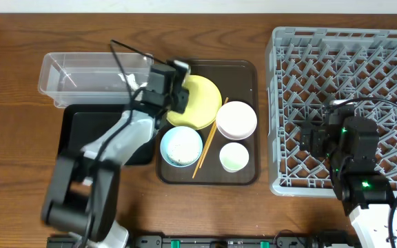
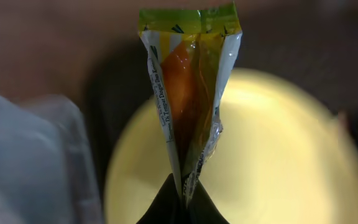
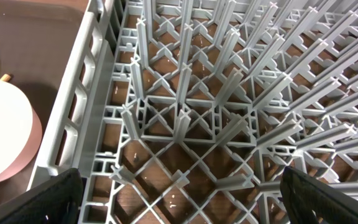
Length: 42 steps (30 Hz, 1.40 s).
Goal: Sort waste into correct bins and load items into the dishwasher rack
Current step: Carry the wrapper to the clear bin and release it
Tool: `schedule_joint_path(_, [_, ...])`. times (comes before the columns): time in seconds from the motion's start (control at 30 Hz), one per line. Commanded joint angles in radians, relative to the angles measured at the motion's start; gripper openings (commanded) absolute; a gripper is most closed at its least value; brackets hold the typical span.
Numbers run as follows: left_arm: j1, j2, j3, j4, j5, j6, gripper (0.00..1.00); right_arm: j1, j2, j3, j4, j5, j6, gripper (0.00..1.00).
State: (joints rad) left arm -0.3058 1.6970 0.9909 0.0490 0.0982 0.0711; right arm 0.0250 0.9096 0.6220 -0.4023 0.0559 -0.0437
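My left gripper (image 2: 185,198) is shut on the green-and-yellow snack wrapper (image 2: 190,93) and holds it up over the yellow plate (image 2: 272,155); overhead it (image 1: 174,84) hangs at the plate's (image 1: 198,103) left edge. The clear tub (image 1: 88,72) and black tray (image 1: 88,131) lie to the left. The white bowl (image 1: 236,118), light-blue bowl (image 1: 180,146), pale cup (image 1: 234,157) and chopsticks (image 1: 207,143) sit on the brown serving tray (image 1: 250,76). My right gripper (image 3: 179,193) is open and empty over the grey rack's (image 3: 185,112) left side (image 1: 350,62). Tissue and grains are not visible.
The rack's upright pegs (image 3: 229,50) stand beneath the right gripper. The white bowl's rim (image 3: 5,130) shows just outside the rack wall. Cables from the left arm (image 1: 126,62) cross above the clear tub.
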Motion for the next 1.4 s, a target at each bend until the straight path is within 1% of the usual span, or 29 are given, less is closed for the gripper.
schedule_joint_path(0.0, [0.010, -0.089, 0.010, 0.005, -0.012, -0.087, 0.06, 0.008, 0.000, 0.021, -0.002, -0.004, 0.013, 0.99])
schedule_joint_path(0.07, [0.027, -0.113, 0.010, 0.010, -0.049, -0.169, 0.06, 0.008, 0.000, 0.021, -0.002, -0.004, 0.013, 0.99])
schedule_joint_path(0.17, [0.085, -0.124, 0.010, 0.025, -0.126, -0.382, 0.06, 0.008, 0.000, 0.021, -0.002, -0.004, 0.013, 0.99])
schedule_joint_path(0.27, [0.158, -0.121, 0.010, 0.024, -0.145, -0.594, 0.06, 0.008, 0.000, 0.021, -0.002, -0.004, 0.013, 0.99])
schedule_joint_path(0.3, [0.180, -0.118, 0.010, 0.025, -0.145, -0.648, 0.06, 0.008, 0.000, 0.021, -0.002, -0.004, 0.013, 0.99])
schedule_joint_path(0.37, [0.227, -0.109, 0.010, 0.029, -0.145, -0.726, 0.06, 0.008, 0.000, 0.021, -0.002, -0.004, 0.013, 0.99])
schedule_joint_path(0.47, [0.280, -0.089, 0.010, 0.031, -0.145, -0.781, 0.07, 0.008, 0.000, 0.021, -0.002, -0.005, 0.013, 0.99])
schedule_joint_path(0.5, [0.294, -0.081, 0.010, 0.031, -0.144, -0.789, 0.07, 0.008, 0.000, 0.021, -0.002, -0.005, 0.013, 0.99])
schedule_joint_path(0.57, [0.313, -0.061, 0.010, 0.031, -0.144, -0.788, 0.15, 0.008, 0.000, 0.021, -0.002, -0.005, 0.013, 0.99])
schedule_joint_path(0.6, [0.319, -0.051, 0.010, 0.033, -0.144, -0.788, 0.17, 0.008, 0.000, 0.021, -0.002, -0.005, 0.013, 0.99])
schedule_joint_path(0.7, [0.328, -0.028, 0.010, 0.045, -0.140, -0.787, 0.17, 0.008, 0.000, 0.021, -0.002, -0.005, 0.013, 0.99])
schedule_joint_path(0.77, [0.329, -0.029, 0.010, 0.051, -0.138, -0.781, 0.25, 0.008, 0.000, 0.021, -0.002, -0.005, 0.013, 0.99])
schedule_joint_path(0.9, [0.328, -0.058, 0.010, 0.069, -0.089, -0.660, 0.30, 0.008, 0.000, 0.021, -0.002, -0.005, 0.013, 0.99])
schedule_joint_path(0.97, [0.326, -0.080, 0.010, 0.068, -0.087, -0.618, 0.36, 0.008, 0.000, 0.021, -0.002, -0.005, 0.013, 0.99])
schedule_joint_path(1.07, [0.317, -0.126, 0.010, 0.059, -0.071, -0.551, 0.37, 0.008, 0.000, 0.021, -0.002, -0.005, 0.014, 0.99])
schedule_joint_path(1.1, [0.312, -0.138, 0.010, 0.058, -0.071, -0.528, 0.40, 0.008, 0.000, 0.021, -0.002, -0.005, 0.013, 0.99])
schedule_joint_path(1.17, [0.304, -0.154, 0.010, 0.057, -0.072, -0.480, 0.42, 0.008, 0.000, 0.021, -0.002, -0.005, 0.013, 0.99])
schedule_joint_path(1.37, [0.303, -0.147, 0.010, 0.021, -0.073, -0.468, 0.43, 0.008, 0.000, 0.021, -0.002, -0.005, 0.014, 0.99])
